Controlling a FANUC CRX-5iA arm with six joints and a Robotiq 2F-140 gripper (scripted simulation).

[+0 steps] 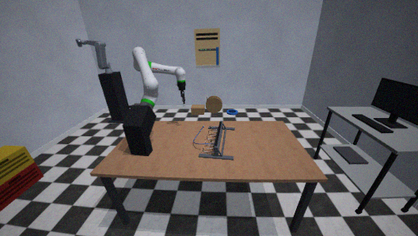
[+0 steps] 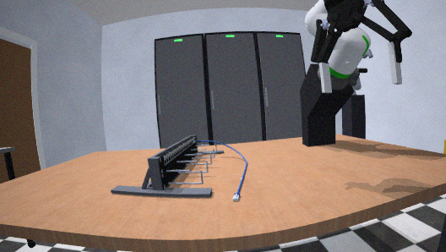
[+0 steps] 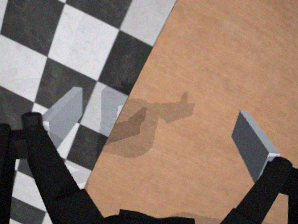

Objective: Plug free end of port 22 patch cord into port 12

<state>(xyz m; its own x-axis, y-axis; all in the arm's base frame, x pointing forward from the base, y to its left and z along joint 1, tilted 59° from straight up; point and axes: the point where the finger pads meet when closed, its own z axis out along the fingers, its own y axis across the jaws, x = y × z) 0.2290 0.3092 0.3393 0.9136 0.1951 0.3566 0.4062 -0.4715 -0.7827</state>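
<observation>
gripper (image 2: 360, 78) on my arm (image 1: 147, 75) hangs high in the air with its two fingers (image 2: 324, 77) spread as wide as they go and nothing between them. from the wrist view i look straight down past both grey finger pads onto the edge of the wooden table (image 1: 261, 158), with checkered floor (image 3: 60, 23) on the left half and the gripper's shadow (image 3: 143, 119) falling across the table edge. the gripper is near the table's far corner, beside the black pedestal (image 1: 138, 131) that carries the arm, and well apart from the rack. the rack (image 2: 169, 162) stands upright near the middle of the table on two flat grey feet (image 2: 162, 191), its dark panel of ports running away from the exterior view, with thin wire brackets (image 2: 192, 171) sticking out on one side. a blue cord (image 2: 241, 162) leaves the far end of the panel, arcs out over the table and comes down on the wood. its free end, a small pale plug (image 2: 236, 197), lies on the table just beside the near foot of the rack, not touching it. i cannot read the port numbers at this size.
</observation>
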